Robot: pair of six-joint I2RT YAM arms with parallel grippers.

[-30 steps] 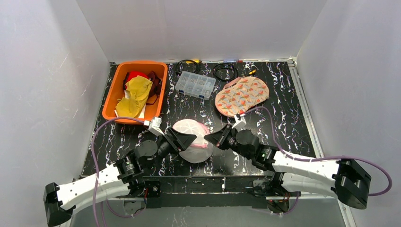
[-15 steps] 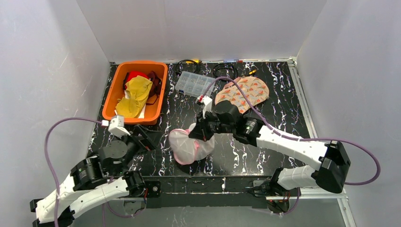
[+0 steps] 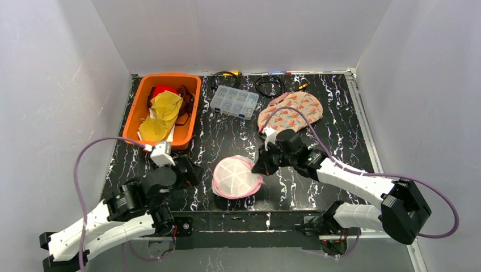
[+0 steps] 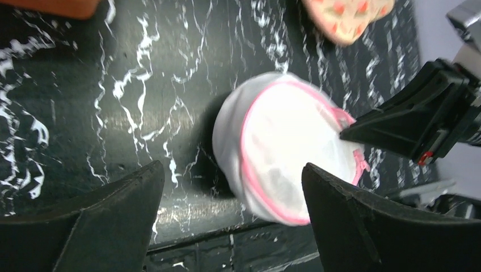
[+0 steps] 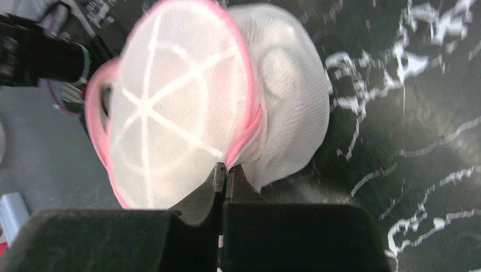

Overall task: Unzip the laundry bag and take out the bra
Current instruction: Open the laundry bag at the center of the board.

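Observation:
The laundry bag (image 3: pixel 235 177) is a round white mesh pouch with pink trim and a pink zipper, near the table's front edge. It shows in the left wrist view (image 4: pixel 283 158) and the right wrist view (image 5: pixel 187 113). My right gripper (image 3: pixel 262 168) is shut on the bag's pink zipper edge (image 5: pixel 227 164) at its right side and holds that side lifted. My left gripper (image 3: pixel 190 170) is open and empty, left of the bag and apart from it (image 4: pixel 230 187). The bra is hidden inside the bag.
An orange bin (image 3: pixel 136 122) with yellow and red clothes stands at the back left. A clear compartment box (image 3: pixel 233 101) and a patterned oven mitt (image 3: pixel 290 114) lie at the back. Cables (image 3: pixel 269 85) lie by the back wall.
My right gripper has lowered the bag, turning its flat face up. My left arm has swung left, away from the bag, still open.

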